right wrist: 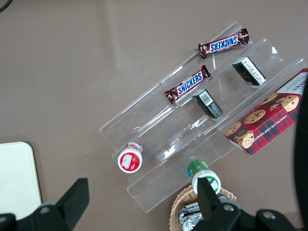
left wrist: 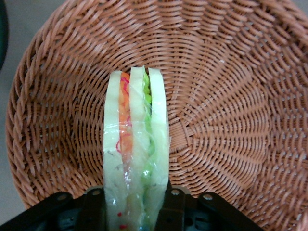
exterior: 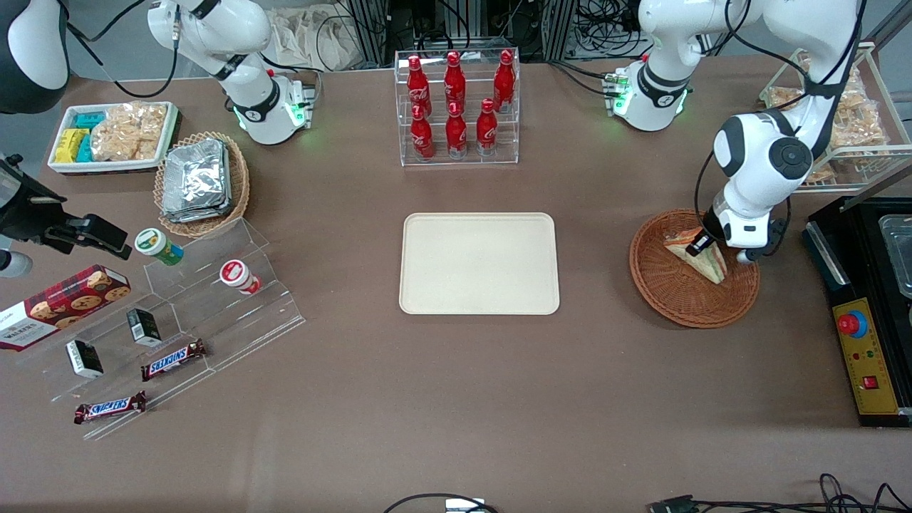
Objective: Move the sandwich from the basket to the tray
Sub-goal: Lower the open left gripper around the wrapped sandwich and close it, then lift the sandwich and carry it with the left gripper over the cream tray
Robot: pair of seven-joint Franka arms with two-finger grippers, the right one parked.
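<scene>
A wrapped wedge sandwich [exterior: 702, 258] [left wrist: 136, 159] with pale bread and orange and green filling stands on edge in the reddish-brown wicker basket [exterior: 670, 288] [left wrist: 231, 106]. My left gripper [exterior: 702, 246] [left wrist: 136, 214] is down inside the basket with a finger pressed against each bread face, shut on the sandwich. The cream tray [exterior: 479, 263] lies flat at the table's middle, toward the parked arm's end from the basket, with nothing on it.
A clear rack of red bottles [exterior: 456, 107] stands farther from the front camera than the tray. A black machine [exterior: 873, 313] sits beside the basket at the working arm's end. A wire rack of snack bags [exterior: 848, 114] is above it.
</scene>
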